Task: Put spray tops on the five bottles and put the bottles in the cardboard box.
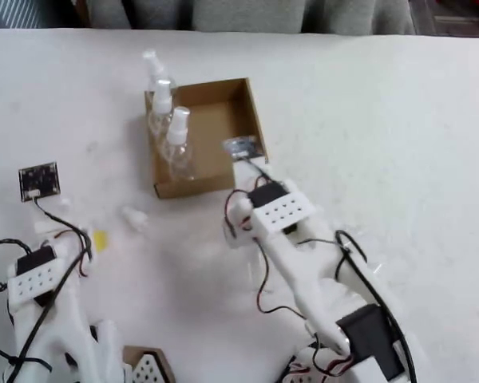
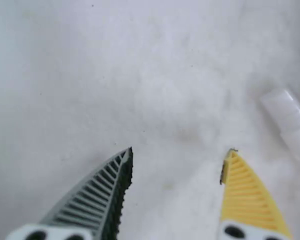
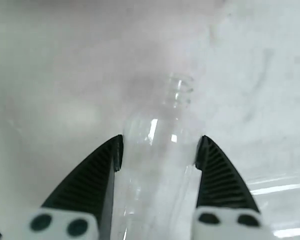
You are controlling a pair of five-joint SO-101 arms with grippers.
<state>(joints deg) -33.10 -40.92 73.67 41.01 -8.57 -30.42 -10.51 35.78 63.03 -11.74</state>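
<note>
**Current state.** The right end effector (image 3: 159, 145) has its two black fingers pressed against opposite sides of a clear bottle (image 3: 157, 165). The grip sits on the body, and the threaded neck is open and uncapped. The left end effector (image 2: 179, 152) is spread wide with nothing between its grey and yellow fingers. It hangs low over the tabletop (image 1: 383, 120).

**Parts location.** A loose spray top (image 1: 134, 215) lies on the tabletop at 9 o'clock from the held bottle, just beside the yellow finger (image 2: 245, 190). The cardboard box (image 1: 215, 120) is at 12 o'clock from the right end effector. Capped bottles (image 1: 178, 140) line its 9 o'clock wall.

**Procedure (judgement).**
1. The step in hand is fitting the spray top to the held bottle.
2. The left end effector should centre over the spray top before closing, because the top lies outside the finger gap.
3. The spray top should be gripped by its collar, leaving the tube free.
4. The bottle neck should be kept clear of the black fingers, and the tube lined up with the neck before lowering.
5. The bottle wall looks thin, so over-squeezing may deform it.
</note>
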